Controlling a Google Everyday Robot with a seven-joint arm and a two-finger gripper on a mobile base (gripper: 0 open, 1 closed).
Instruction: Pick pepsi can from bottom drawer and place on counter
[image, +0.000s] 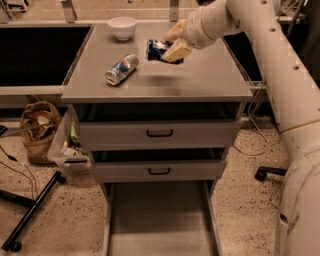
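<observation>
My gripper (170, 46) is over the middle back of the counter (200, 80), shut on the pepsi can (156, 50), a dark blue can with a white patch, held on its side a little above the surface. A faint shadow lies on the counter under it. The bottom drawer (160, 220) is pulled open below, its grey floor bare.
A paler silver-white can (121, 69) lies on its side at the counter's left. A white bowl (122, 27) stands at the back left. The two upper drawers with black handles (160, 133) are slightly open. A brown bag (37, 130) and black stand legs are at the left, a chair base at the right.
</observation>
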